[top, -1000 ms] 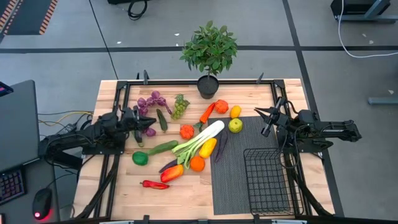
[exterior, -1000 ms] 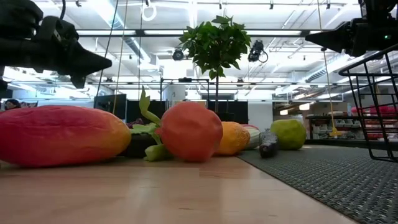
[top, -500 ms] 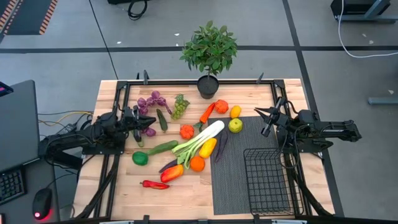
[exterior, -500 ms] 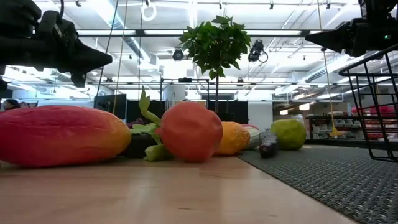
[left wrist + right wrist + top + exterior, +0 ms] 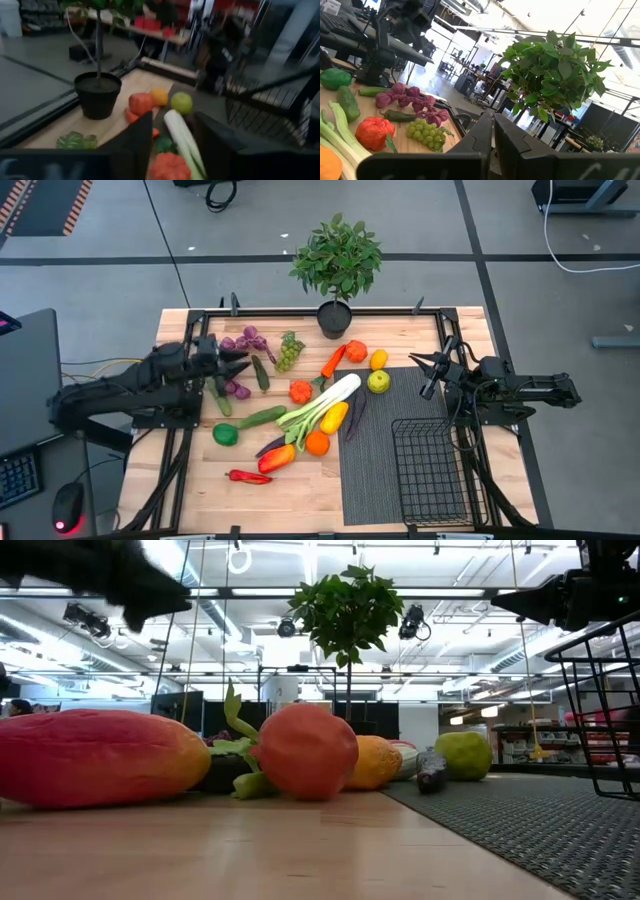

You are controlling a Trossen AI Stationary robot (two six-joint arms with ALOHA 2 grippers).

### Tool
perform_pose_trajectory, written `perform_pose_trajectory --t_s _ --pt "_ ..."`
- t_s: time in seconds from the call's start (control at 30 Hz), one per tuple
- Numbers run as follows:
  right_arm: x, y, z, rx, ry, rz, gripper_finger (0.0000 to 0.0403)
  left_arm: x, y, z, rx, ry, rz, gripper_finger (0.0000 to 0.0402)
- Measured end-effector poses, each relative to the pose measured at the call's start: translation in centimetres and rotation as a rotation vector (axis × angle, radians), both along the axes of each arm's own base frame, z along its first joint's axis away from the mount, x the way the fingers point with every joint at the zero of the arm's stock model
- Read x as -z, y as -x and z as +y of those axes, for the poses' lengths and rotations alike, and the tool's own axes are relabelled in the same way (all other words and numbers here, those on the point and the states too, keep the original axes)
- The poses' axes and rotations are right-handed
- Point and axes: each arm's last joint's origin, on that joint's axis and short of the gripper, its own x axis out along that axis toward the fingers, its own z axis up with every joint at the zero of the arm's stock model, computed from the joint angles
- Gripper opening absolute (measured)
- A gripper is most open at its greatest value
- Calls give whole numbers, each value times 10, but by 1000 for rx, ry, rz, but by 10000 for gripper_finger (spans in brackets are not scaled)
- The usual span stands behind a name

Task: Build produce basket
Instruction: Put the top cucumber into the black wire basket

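The produce lies loose on the wooden table: purple onions (image 5: 245, 340), green grapes (image 5: 290, 352), a carrot (image 5: 333, 362), a leek (image 5: 320, 405), a green pepper (image 5: 226, 434), a red chili (image 5: 248, 477) and several more pieces. The black wire basket (image 5: 428, 470) stands empty on the near right part of a ribbed grey mat (image 5: 375, 440). My left gripper (image 5: 238, 364) hovers open above the table's left side, near the purple onions, holding nothing; its wrist view looks between its fingers (image 5: 174, 117) at the leek (image 5: 182, 137). My right gripper (image 5: 428, 375) is shut and raised at the right.
A leafy plant in a black pot (image 5: 335, 315) stands at the middle of the far edge. A dark metal frame (image 5: 190, 330) runs along the table's sides. Bare wood lies in front of the produce at the near left (image 5: 290, 500).
My left gripper has risen higher above the table and moved a little toward the far edge, and its fingers have opened. It holds nothing. The produce and the basket lie as before.
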Motion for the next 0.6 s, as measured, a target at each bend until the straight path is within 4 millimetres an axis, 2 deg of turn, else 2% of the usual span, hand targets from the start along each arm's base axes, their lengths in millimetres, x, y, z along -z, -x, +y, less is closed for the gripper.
perform_pose_trajectory --t_s 0.1,0.2,0.37,0.6 --pt "0 0 0 0 0 0 27 -12 -25 7 6 21 165 213" --pt "0 0 0 0 0 -1 27 -7 -50 13 5 89 382 236" --pt "0 0 0 0 0 0 27 36 -81 26 -127 378 729 235" --pt "0 0 0 0 0 0 27 83 -98 42 -316 468 943 219"
